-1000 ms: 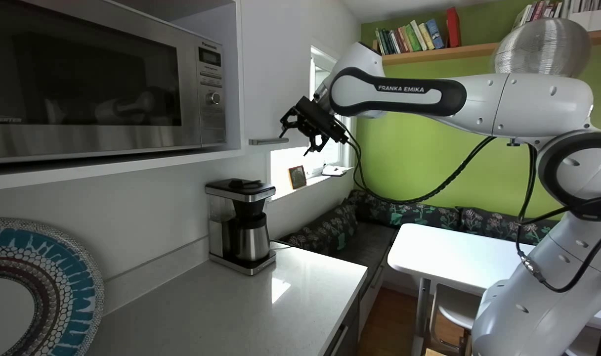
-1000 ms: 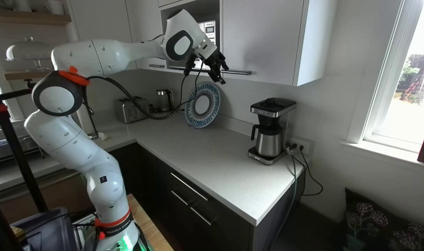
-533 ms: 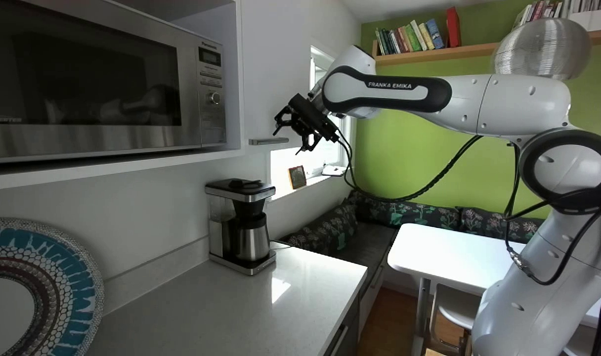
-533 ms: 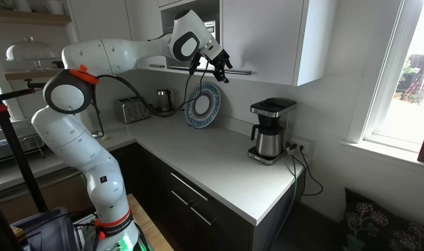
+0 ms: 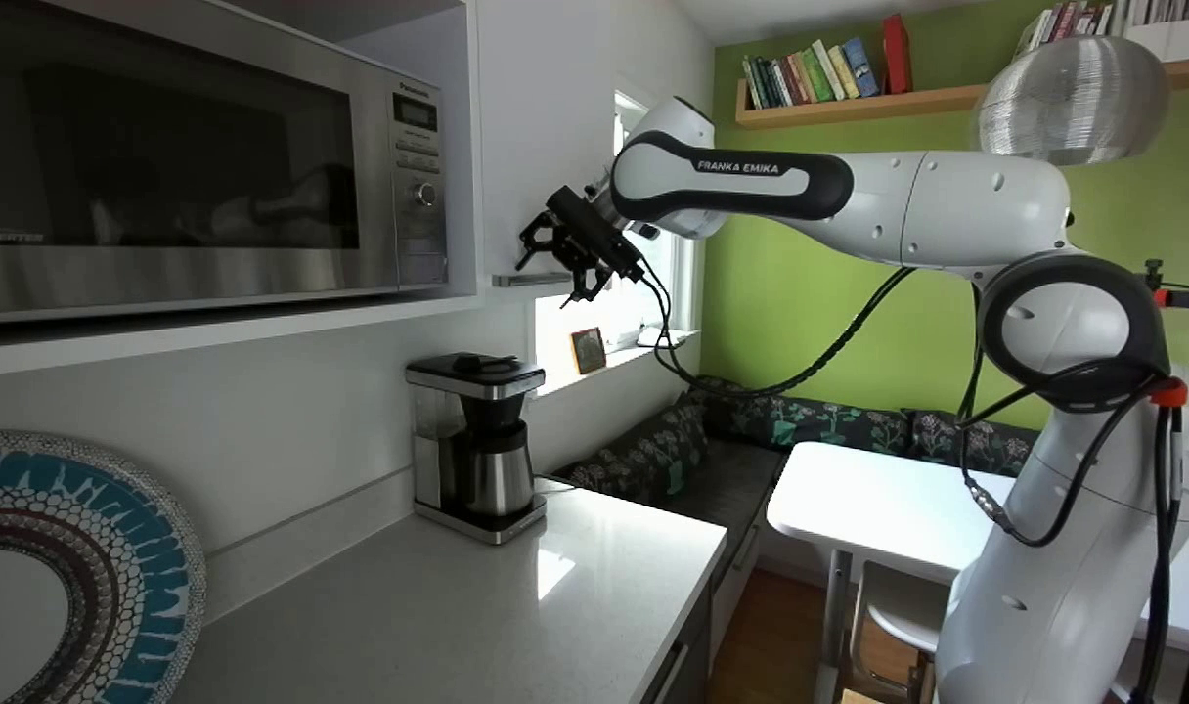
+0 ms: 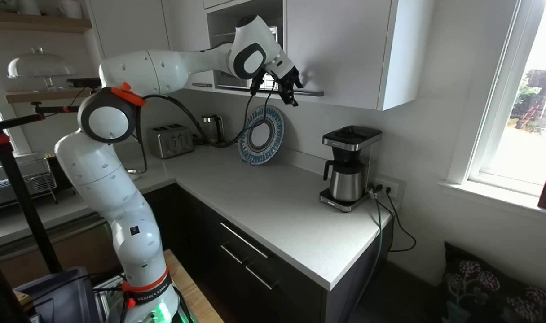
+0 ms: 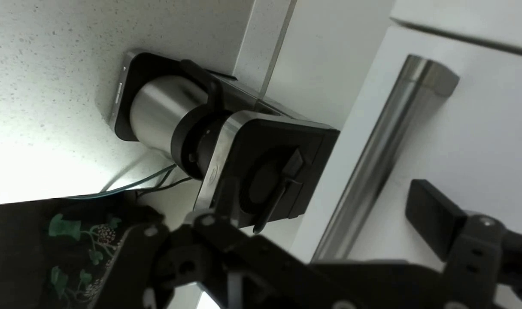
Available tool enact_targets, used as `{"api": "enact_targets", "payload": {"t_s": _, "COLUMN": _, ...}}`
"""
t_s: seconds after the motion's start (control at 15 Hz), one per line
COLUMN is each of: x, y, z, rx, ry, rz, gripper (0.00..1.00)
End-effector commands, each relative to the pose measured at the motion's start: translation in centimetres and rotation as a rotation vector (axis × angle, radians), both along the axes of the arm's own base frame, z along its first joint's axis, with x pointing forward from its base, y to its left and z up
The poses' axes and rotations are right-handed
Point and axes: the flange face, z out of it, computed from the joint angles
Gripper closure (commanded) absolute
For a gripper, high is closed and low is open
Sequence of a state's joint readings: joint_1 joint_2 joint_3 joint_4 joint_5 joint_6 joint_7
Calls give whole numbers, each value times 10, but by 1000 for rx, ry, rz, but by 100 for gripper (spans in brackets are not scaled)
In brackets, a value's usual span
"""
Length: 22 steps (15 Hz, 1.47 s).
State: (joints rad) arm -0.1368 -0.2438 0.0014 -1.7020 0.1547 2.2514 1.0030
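Gripper (image 5: 542,286) gapes near a cabinet handle (image 7: 371,163), arm (image 5: 946,208) lettered "FRANKA EMIKA".

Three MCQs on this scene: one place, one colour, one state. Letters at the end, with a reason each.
1. Where does the coffee maker stand?
A. On the windowsill
B. On the countertop
C. In the microwave

2. What colour is the wall that carries the bookshelf?
A. Red
B. Blue
C. Green

3. How do the fingers of the gripper stand near the cabinet handle?
A. Apart, holding nothing
B. Shut on it
C. Shut against each other

Key:
1: B, its base rests on the countertop in both exterior views.
2: C, green shows above and below the bookshelf in an exterior view.
3: A, the wrist view shows a wide gap between the fingers, with nothing gripped.
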Motion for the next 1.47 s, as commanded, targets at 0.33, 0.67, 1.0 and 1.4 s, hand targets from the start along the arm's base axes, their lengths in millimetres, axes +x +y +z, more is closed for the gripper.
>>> {"api": "enact_targets", "payload": {"t_s": 0.33, "x": 6, "y": 3, "z": -7, "rx": -7, "ry": 181, "rz": 17, "gripper": 0}}
{"api": "enact_targets", "payload": {"t_s": 0.67, "x": -13, "y": -13, "z": -6, "rx": -51, "ry": 251, "rz": 17, "gripper": 0}}
{"api": "enact_targets", "payload": {"t_s": 1.0, "x": -43, "y": -43, "z": -21, "rx": -67, "ry": 337, "rz": 49, "gripper": 0}}
{"api": "enact_targets", "payload": {"t_s": 1.4, "x": -91, "y": -74, "z": -14, "rx": -98, "ry": 336, "rz": 115, "gripper": 0}}
